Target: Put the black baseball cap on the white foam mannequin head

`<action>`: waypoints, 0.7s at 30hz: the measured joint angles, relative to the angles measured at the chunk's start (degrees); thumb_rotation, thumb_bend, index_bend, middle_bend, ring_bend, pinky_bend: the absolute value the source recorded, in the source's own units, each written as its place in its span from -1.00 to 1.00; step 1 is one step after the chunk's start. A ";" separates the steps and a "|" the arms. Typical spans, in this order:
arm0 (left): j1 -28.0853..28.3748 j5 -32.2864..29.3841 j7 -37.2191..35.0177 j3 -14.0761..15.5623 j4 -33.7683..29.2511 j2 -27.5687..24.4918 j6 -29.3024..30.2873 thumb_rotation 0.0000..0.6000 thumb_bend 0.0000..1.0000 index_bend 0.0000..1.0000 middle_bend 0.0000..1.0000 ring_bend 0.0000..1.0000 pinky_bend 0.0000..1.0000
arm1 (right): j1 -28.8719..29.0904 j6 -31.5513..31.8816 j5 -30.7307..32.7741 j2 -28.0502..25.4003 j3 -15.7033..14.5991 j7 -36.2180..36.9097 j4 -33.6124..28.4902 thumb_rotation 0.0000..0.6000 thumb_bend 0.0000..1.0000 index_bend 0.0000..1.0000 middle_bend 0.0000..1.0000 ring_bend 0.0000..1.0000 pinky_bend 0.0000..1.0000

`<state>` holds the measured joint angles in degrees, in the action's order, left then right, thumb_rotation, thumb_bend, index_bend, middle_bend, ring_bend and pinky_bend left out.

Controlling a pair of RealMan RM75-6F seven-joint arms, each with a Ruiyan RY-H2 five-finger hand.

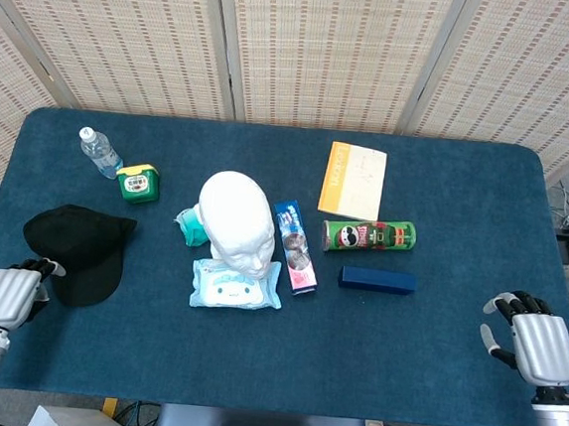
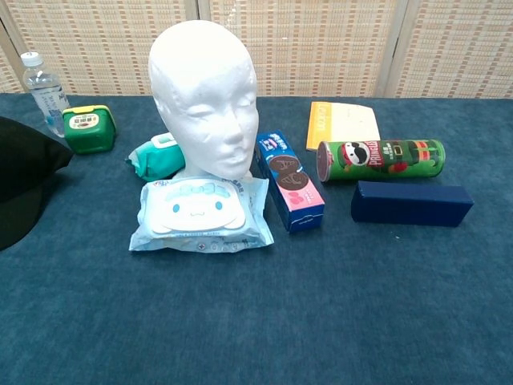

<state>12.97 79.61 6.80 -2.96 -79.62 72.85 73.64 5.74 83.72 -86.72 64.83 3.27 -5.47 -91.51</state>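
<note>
Trouble is most likely to start at the left hand (image 1: 8,295), whose fingers (image 1: 42,270) curl at the near edge of the black baseball cap (image 1: 77,249); whether they pinch the fabric or only touch it cannot be told from the head view, and the chest view shows only the cap's dark edge at its left border. The cap lies flat on the surface (image 1: 433,336) just beyond those fingers, well apart from the white foam mannequin head (image 1: 236,219), which stands off to their right. A shallow hold on soft cloth could slip, dropping the cap short of the goal or letting it fold. On the way across, the cap could brush the green tub (image 1: 139,182), the water bottle (image 1: 98,151) or the teal pack (image 1: 190,227) beside the mannequin. Foam is probably light, so a sideways push while seating the cap might tip it onto the wipes packet (image 1: 235,285). The right hand (image 1: 532,341) rests far off with fingers loosely spread, holding nothing.
</note>
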 measured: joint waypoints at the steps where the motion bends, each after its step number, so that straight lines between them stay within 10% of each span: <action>1: -0.29 0.35 0.01 0.14 -0.37 -0.08 0.71 1.00 0.42 -0.12 -0.17 -0.32 -0.14 | -0.01 0.01 -0.01 0.00 0.00 0.02 0.00 1.00 -0.26 -0.09 -0.19 -0.43 -0.34; 10: -2.11 4.83 -0.48 1.04 0.53 2.13 6.79 1.00 -0.47 0.11 0.10 -0.25 -0.14 | -0.03 0.08 -0.03 -0.05 0.00 0.20 -0.01 1.00 -0.26 -0.09 -0.19 -0.43 -0.34; 21: -1.92 5.69 -2.18 1.38 8.07 8.09 6.52 1.00 -0.79 0.09 0.15 -0.25 -0.14 | -0.08 0.20 -0.06 -0.26 0.04 1.00 0.06 1.00 -0.26 -0.09 -0.19 -0.43 -0.34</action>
<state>11.05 85.30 4.62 -1.58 -71.55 80.93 80.17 5.66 83.91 -86.78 64.57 3.32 -4.47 -91.46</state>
